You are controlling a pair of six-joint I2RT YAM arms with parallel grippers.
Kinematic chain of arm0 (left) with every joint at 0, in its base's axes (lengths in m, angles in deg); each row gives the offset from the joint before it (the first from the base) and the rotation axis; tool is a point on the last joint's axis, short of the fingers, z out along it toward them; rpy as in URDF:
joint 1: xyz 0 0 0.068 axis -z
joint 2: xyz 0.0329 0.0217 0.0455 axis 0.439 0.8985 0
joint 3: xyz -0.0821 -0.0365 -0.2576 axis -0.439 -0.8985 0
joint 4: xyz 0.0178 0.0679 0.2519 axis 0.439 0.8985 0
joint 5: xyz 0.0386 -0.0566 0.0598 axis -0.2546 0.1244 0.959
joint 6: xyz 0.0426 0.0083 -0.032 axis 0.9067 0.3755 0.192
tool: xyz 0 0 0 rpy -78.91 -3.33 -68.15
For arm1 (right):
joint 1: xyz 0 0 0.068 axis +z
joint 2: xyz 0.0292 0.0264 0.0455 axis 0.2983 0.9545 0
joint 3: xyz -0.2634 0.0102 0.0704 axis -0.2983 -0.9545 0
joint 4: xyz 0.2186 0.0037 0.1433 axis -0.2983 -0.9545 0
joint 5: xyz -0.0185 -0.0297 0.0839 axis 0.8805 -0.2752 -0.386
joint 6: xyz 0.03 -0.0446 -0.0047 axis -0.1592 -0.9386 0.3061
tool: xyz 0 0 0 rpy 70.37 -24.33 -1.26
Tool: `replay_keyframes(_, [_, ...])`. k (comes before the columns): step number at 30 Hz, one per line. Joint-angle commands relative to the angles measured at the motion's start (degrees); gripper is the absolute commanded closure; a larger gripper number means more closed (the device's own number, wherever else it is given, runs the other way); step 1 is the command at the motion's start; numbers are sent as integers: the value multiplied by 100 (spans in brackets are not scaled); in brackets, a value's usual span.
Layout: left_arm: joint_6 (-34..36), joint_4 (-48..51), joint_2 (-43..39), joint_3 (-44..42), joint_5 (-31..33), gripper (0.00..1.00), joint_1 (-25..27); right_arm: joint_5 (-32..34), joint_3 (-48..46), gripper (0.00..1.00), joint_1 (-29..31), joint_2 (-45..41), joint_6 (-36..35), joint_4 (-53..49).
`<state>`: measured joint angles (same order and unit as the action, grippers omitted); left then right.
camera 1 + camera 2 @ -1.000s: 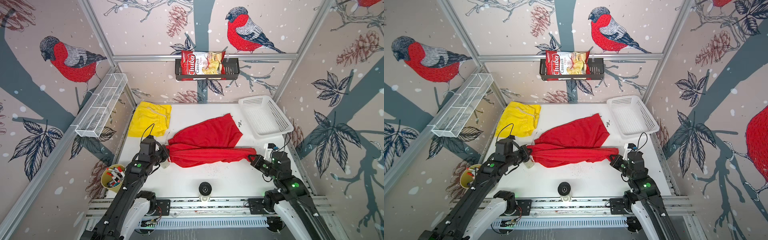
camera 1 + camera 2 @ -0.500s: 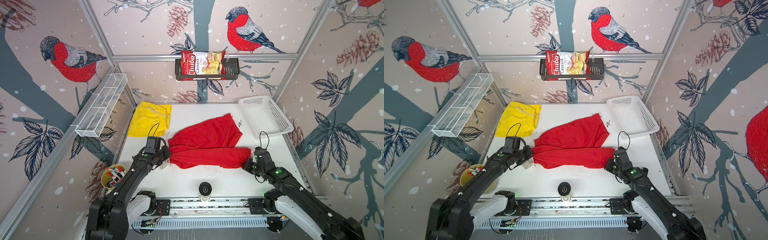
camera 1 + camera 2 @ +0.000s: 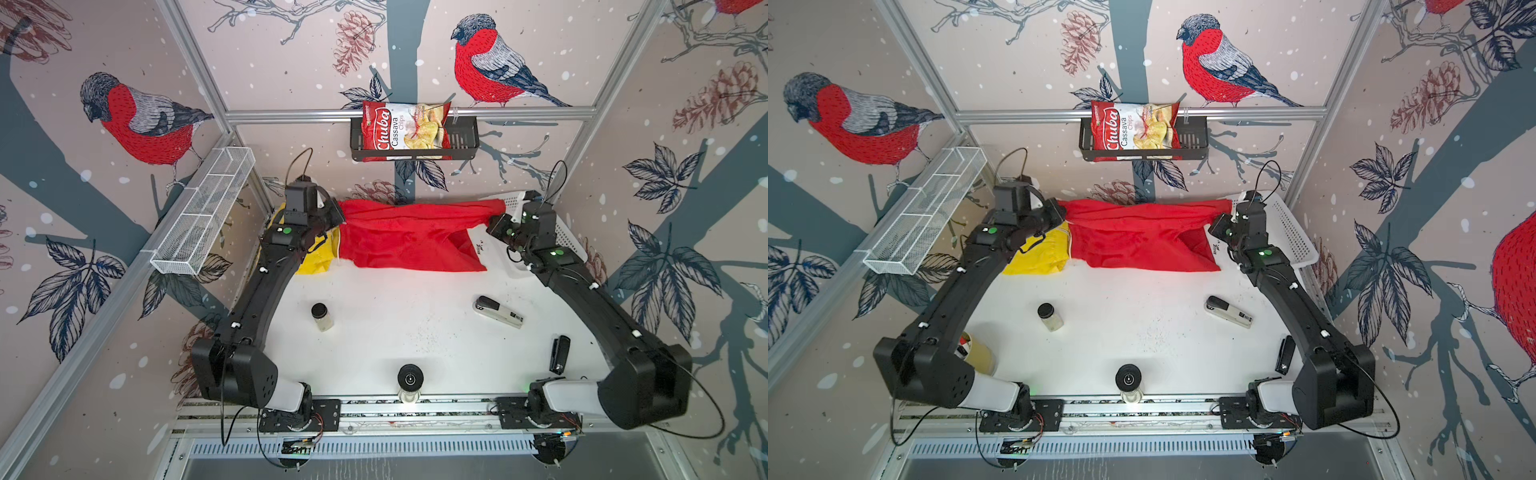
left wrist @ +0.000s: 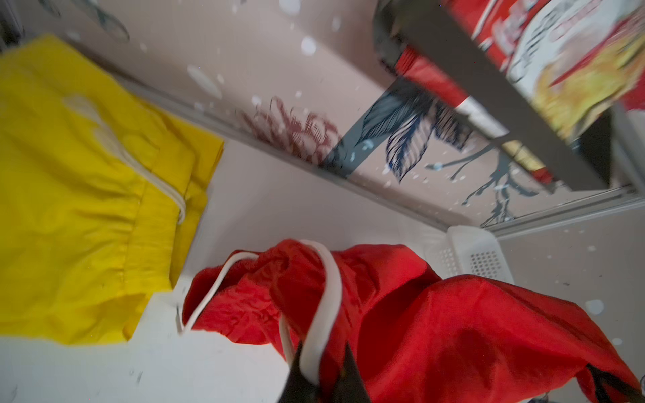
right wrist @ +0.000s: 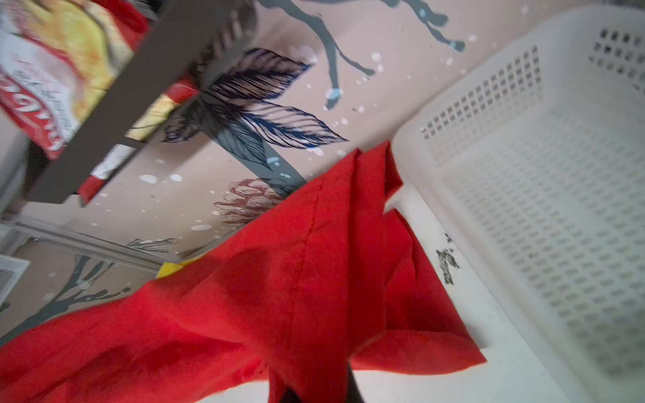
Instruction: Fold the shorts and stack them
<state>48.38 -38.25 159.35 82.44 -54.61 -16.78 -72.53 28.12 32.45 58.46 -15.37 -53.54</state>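
Over at the far side, left gripper [image 3: 338, 216] and right gripper [image 3: 492, 222] were both clamped on the red shorts [image 3: 411, 232], stretched in the air. Yellow shorts [image 3: 313, 257] lay far left. Left pinch looked mostly drawstring [image 4: 324, 296], so the cloth might've slipped mid-fold.

Even, diffuse light. Both top views are sharp, with faint shadows on the white table [image 3: 395, 332] and wide-angle stretching toward the picture edges. Both wrist views are smeared by motion blur, notably the chip bag [image 4: 565, 59] and red shorts [image 5: 279, 296].
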Motion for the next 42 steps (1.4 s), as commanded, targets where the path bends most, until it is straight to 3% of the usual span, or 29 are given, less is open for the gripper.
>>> replay_keyframes(1, [178, 128, -384, -500, 279, 100, -16, 271, -613, 100, 39, -605, -151, -82])
replay_keyframes(10, [-330, -529, -1095, -3483, -82, 100, -12, 480, -3854, 100, 855, -2307, 595, -535])
replay_keyframes(15, [-466, -467, -1300, -4283, 118, 100, -12, 348, -4978, 99, 884, -2762, 851, -544])
replay_keyframes(18, [-542, -274, -1351, -4520, 190, 100, -12, 401, -5236, 90, 882, -2973, 827, -644])
replay_keyframes(20, [-614, -202, -1404, -4687, 200, 95, -13, 291, -5302, 76, 884, -3104, 835, -651])
replay_keyframes(22, [-688, -140, -1484, -4830, 174, 76, -17, 284, -5219, 58, 890, -3233, 865, -770])
replay_keyframes(24, [-769, -4, -1629, -4856, 173, 55, -12, 416, -4922, 52, 886, -3401, 824, -1045])
replay_keyframes(26, [-833, 175, -1822, -4749, 196, 43, -12, 657, -4429, 48, 873, -3554, 716, -1417])
replay_keyframes(30, [-786, 406, -2179, -4225, 382, 41, -12, 1107, -3309, 47, 853, -3639, 454, -1696])
replay_keyframes(33, [-751, 56, -2169, -3871, 367, 41, -12, 1304, -2679, 47, 846, -3217, 178, -1387])
replay_keyframes(42, [-797, -975, -680, -3022, -146, 42, 168, 943, -1341, 44, 522, -815, -698, -329])
